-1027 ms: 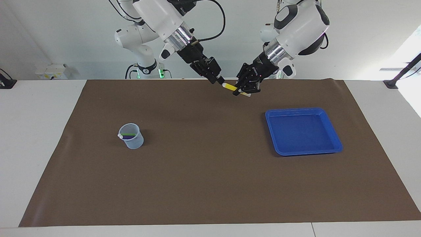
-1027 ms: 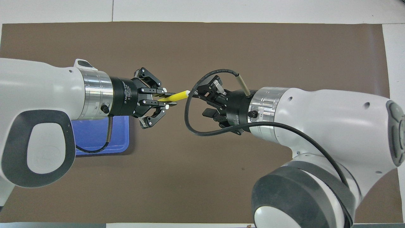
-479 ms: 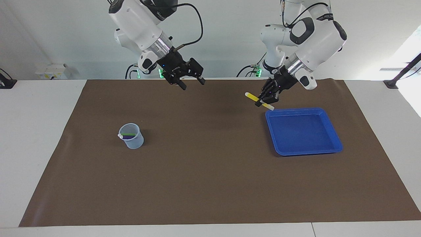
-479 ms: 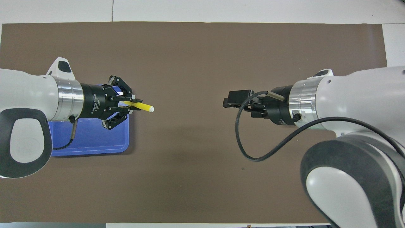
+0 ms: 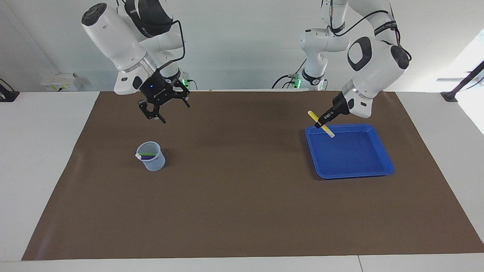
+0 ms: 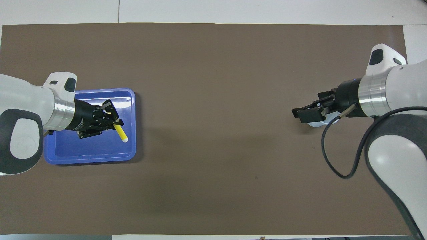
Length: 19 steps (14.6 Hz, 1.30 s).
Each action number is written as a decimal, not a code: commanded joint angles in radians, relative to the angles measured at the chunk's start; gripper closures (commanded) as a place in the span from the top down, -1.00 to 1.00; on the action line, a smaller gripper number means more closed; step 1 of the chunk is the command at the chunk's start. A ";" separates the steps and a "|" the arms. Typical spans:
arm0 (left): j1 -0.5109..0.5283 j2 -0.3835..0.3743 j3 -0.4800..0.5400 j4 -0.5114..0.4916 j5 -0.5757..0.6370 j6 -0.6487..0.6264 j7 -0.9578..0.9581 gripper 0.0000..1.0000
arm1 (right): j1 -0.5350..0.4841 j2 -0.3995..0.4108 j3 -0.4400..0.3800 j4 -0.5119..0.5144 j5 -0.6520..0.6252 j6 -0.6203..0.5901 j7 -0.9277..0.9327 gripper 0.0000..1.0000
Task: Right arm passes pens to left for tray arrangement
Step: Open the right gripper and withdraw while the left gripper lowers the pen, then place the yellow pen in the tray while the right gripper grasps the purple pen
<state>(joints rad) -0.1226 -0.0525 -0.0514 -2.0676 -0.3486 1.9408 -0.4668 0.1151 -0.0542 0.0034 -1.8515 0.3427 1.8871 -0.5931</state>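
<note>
My left gripper (image 5: 320,122) is shut on the yellow pen (image 5: 329,132) and holds it slanted, tip down, over the blue tray (image 5: 353,156), near its side edge toward the table's middle. In the overhead view the left gripper (image 6: 111,122) and the yellow pen (image 6: 121,134) are over the tray (image 6: 83,148). My right gripper (image 5: 164,113), with its blue wrist light, is open and empty in the air above the translucent cup (image 5: 153,162). The green pen (image 5: 148,154) lies across the cup's mouth, with a dark purplish shape under it.
A brown mat (image 5: 242,196) covers the table. In the overhead view the right gripper (image 6: 308,113) covers most of the cup (image 6: 315,124). The tray holds no pens.
The two grippers have drawn apart. The left one carried the yellow pen toward the left arm's end of the table and over the tray, and turned it tip down. The right one swung empty to above the cup.
</note>
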 commanded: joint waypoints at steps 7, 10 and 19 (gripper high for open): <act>0.075 0.153 -0.007 -0.103 0.166 0.191 0.525 -1.00 | -0.214 0.437 0.024 0.357 -0.073 -0.178 -0.601 1.00; 0.074 0.207 -0.005 -0.095 0.186 0.250 0.537 -1.00 | -0.232 0.436 0.021 0.282 0.013 -0.128 -0.680 1.00; 0.083 0.212 -0.007 -0.109 0.188 0.270 0.531 -0.84 | -0.258 0.372 0.018 0.109 0.015 -0.036 -0.708 0.59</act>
<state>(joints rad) -0.0440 0.1634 -0.0580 -2.1604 -0.1796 2.1860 0.0618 -0.1131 0.3587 0.0139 -1.6799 0.3421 1.8270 -1.2691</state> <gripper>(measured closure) 0.828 0.137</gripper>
